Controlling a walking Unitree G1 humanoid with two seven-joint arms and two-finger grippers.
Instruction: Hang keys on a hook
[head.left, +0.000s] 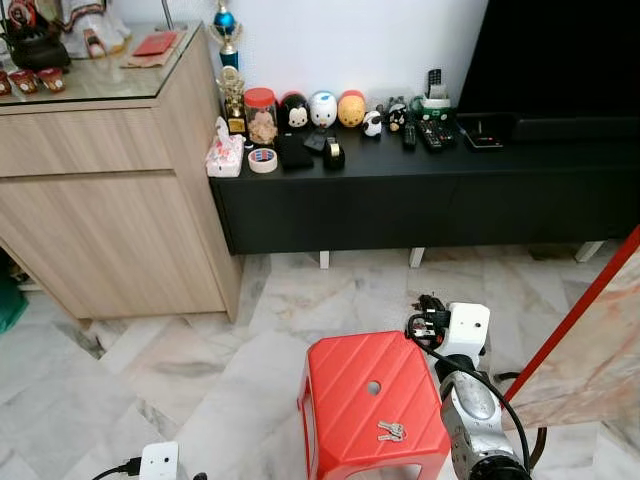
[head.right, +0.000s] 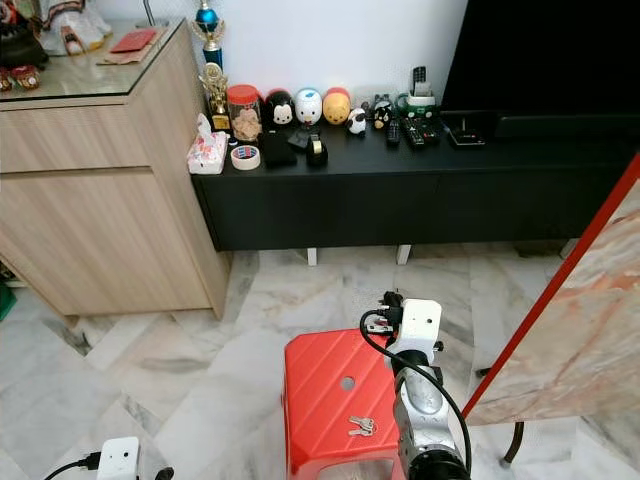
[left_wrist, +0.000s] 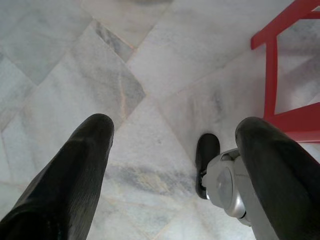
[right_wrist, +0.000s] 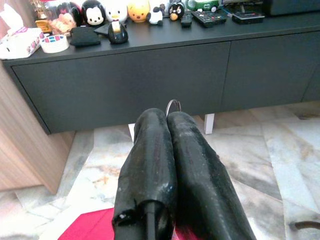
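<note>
Two keys (head.left: 391, 431) are seen near the red stool's (head.left: 345, 400) front edge; the right gripper (right_wrist: 167, 116) is clenched on a key ring (right_wrist: 172, 104), the left gripper (left_wrist: 175, 135) spread.

Our right arm (head.left: 470, 400) reaches forward and up from the lower right, silver forearm leading to a white wrist block with a black cable looped beside it. Our right gripper (right_wrist: 167, 117) has its two black fingers pressed together, a thin metal ring peeking out at their tips. Our left gripper (left_wrist: 175, 137) points at the floor, fingers spread wide apart.
</note>
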